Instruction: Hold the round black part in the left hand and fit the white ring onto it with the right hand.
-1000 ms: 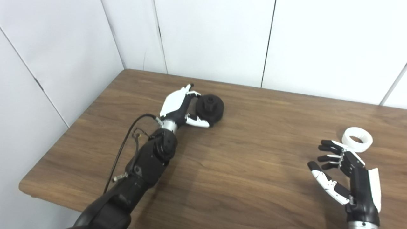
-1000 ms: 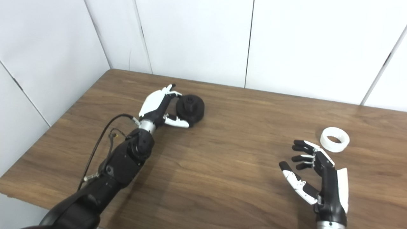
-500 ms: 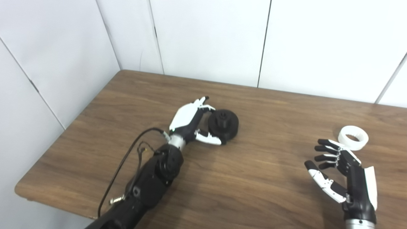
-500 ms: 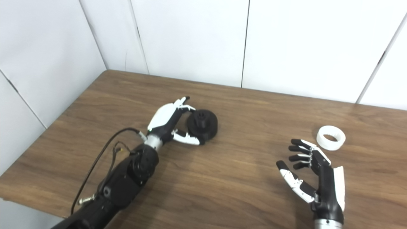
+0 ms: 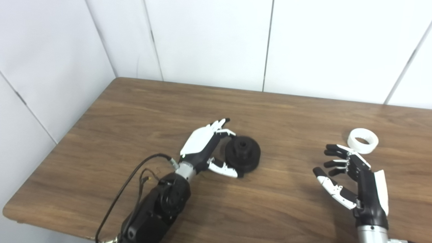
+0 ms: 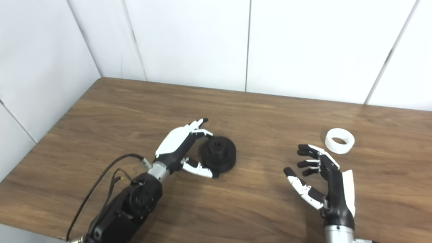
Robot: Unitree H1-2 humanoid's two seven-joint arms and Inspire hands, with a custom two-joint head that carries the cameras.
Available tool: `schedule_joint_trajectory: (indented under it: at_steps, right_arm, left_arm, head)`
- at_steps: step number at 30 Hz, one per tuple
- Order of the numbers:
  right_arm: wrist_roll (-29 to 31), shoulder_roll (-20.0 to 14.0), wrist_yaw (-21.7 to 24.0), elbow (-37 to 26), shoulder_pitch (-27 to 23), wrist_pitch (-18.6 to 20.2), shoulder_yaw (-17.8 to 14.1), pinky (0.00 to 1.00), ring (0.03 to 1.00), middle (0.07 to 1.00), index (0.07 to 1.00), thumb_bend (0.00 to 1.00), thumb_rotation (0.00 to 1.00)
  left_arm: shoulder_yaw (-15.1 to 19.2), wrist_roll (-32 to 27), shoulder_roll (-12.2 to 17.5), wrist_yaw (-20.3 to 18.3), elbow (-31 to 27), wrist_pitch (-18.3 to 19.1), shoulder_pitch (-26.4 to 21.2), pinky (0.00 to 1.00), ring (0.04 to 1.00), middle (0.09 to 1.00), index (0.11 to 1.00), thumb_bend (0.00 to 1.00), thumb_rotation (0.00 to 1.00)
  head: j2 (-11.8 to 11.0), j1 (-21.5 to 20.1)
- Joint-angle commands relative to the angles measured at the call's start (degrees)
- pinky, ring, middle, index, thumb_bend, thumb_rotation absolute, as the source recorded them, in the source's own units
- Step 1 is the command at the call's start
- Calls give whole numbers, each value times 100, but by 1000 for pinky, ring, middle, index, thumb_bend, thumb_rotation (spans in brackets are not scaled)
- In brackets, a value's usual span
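The round black part (image 5: 243,156) rests on the wooden table (image 5: 135,111) left of the middle, its hub facing up. My left hand (image 5: 201,147) is closed around its left side, with the fingers over the far rim and the thumb along the near rim. The white ring (image 5: 363,140) lies flat at the right. My right hand (image 5: 354,175) hovers just in front and left of the ring. It is open, its fingers are spread, and it does not touch the ring.
White wall panels stand behind the table and along its left side. A black cable (image 5: 128,182) loops off my left forearm. The table's near edge (image 5: 50,221) runs along the lower left.
The camera has shifted. My left hand has brought the black part nearer and to the right, toward the table's middle. My right hand and the ring have kept their places.
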Motion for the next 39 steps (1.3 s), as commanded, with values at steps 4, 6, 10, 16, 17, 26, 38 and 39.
schedule_joint_trajectory:
  at_steps: [4, 6, 10, 16, 17, 26, 38, 39]
  right_arm:
    - [-26, 270, -79, -154, 32, 98, 85, 449, 562, 682, 703, 546, 185]
    - [-76, 307, -98, -185, 1, 148, 116, 441, 563, 701, 706, 533, 155]
    - [-205, 389, -179, -191, -63, 196, 155, 437, 556, 691, 704, 530, 144]
    - [-262, 488, -275, -162, -114, 200, 164, 442, 556, 676, 704, 536, 156]
    - [-263, 496, -281, -164, -119, 211, 164, 440, 555, 678, 705, 535, 159]
    - [-237, 490, -272, -198, -105, 212, 176, 442, 562, 688, 712, 522, 148]
    - [-309, 344, -266, -275, -134, 189, 83, 459, 587, 708, 705, 543, 141]
    - [-347, 300, -265, -291, -146, 196, 57, 469, 599, 712, 705, 548, 157]
  left_arm:
    - [20, 84, -49, -252, -616, 18, 227, 1000, 1000, 1000, 612, 919, 300]
    - [38, 83, -77, -322, -761, 9, 332, 1000, 1000, 1000, 617, 907, 317]
    - [145, 3, -230, -432, -1055, 140, 594, 1000, 1000, 1000, 620, 909, 305]
    - [135, 76, -385, -315, -1111, -96, 851, 975, 1000, 1000, 616, 898, 339]
    - [126, 88, -408, -325, -1126, -103, 878, 987, 1000, 1000, 616, 899, 341]
    - [146, 138, -551, -306, -1186, -158, 1059, 963, 1000, 1000, 618, 900, 321]
    - [295, 5, -575, -361, -1185, -182, 1144, 988, 1000, 1000, 626, 883, 301]
    - [305, 3, -570, -361, -1173, -201, 1145, 997, 1000, 1000, 626, 883, 305]
  head:
    - [140, -303]
    - [193, -441]
    - [253, -678]
    - [304, -834]
    - [305, -836]
    - [333, -827]
    - [210, -1396]
    - [177, -1452]
